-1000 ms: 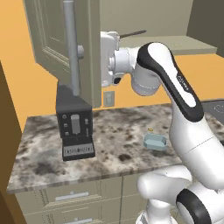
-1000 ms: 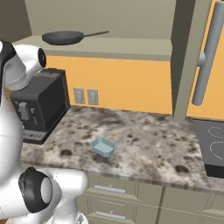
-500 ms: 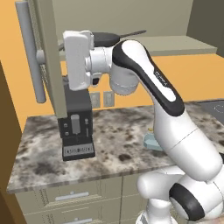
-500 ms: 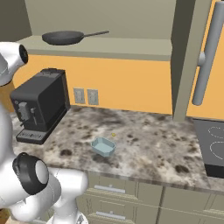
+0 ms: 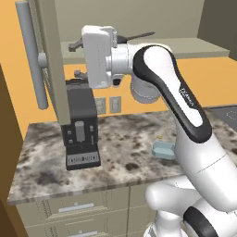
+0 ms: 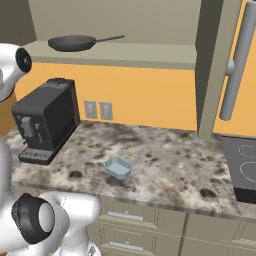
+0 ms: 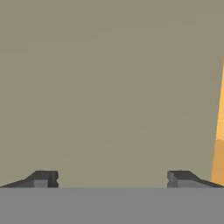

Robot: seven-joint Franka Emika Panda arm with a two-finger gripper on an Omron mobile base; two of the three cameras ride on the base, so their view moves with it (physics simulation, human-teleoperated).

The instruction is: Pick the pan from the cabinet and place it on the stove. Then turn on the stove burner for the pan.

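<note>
The dark grey pan [image 6: 72,43] lies on the open cabinet's shelf [image 6: 150,50], its long handle [image 6: 108,38] pointing right. In the left base view my white hand is raised in front of the shelf and covers most of the pan; the pan's handle [image 5: 139,35] sticks out to the right of it. The hand faces the cabinet's open left door [image 5: 50,60]. My gripper [image 7: 111,179] is open, its fingertips [image 7: 41,178] wide apart with nothing between them, close to a flat grey-beige surface. The black stove [image 6: 242,165] is at the right counter edge.
A black coffee machine [image 5: 81,134] stands on the speckled counter [image 6: 165,165] under the shelf. A small blue container [image 6: 118,167] sits mid-counter. The left door's bar handle [image 5: 32,55] and the right door's bar handle [image 6: 240,65] jut out. Drawers [image 6: 125,217] run below.
The left cabinet door has swung wider open to the left. My hand followed it leftward across the shelf front, then eased back slightly right. The pan has not moved.
</note>
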